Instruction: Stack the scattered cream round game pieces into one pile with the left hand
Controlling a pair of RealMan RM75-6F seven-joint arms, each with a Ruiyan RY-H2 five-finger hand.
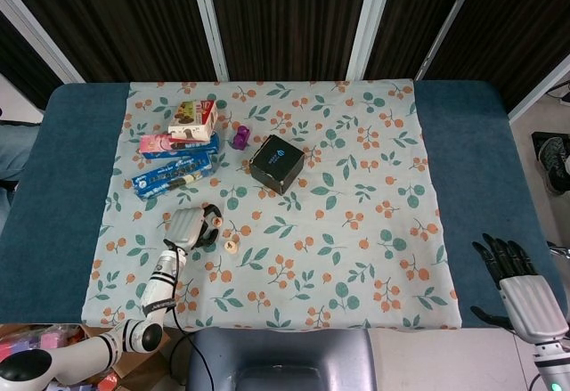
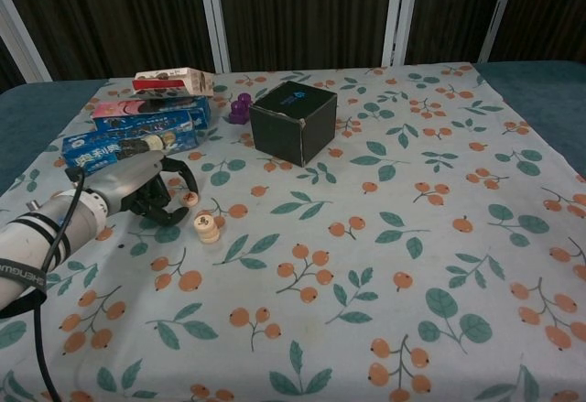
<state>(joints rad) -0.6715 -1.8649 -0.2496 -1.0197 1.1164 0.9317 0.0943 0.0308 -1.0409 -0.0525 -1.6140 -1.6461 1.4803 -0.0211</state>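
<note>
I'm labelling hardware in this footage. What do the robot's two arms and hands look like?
The left hand has a silver-grey back and black fingers; its white forearm carries black bands, printed lettering and a black cable. The right hand, seen only in the head view, matches: grey back, black fingers.

Left hand (image 2: 146,187): silver-grey back shell, black fingers (image 2: 188,179). Forearm: pale grey cylinder, black bands, white wrist segment with dark lettering; black cable along it. Right hand (image 1: 521,286), beside the floral cloth (image 1: 356,186): grey back plate, black fingers.
</note>
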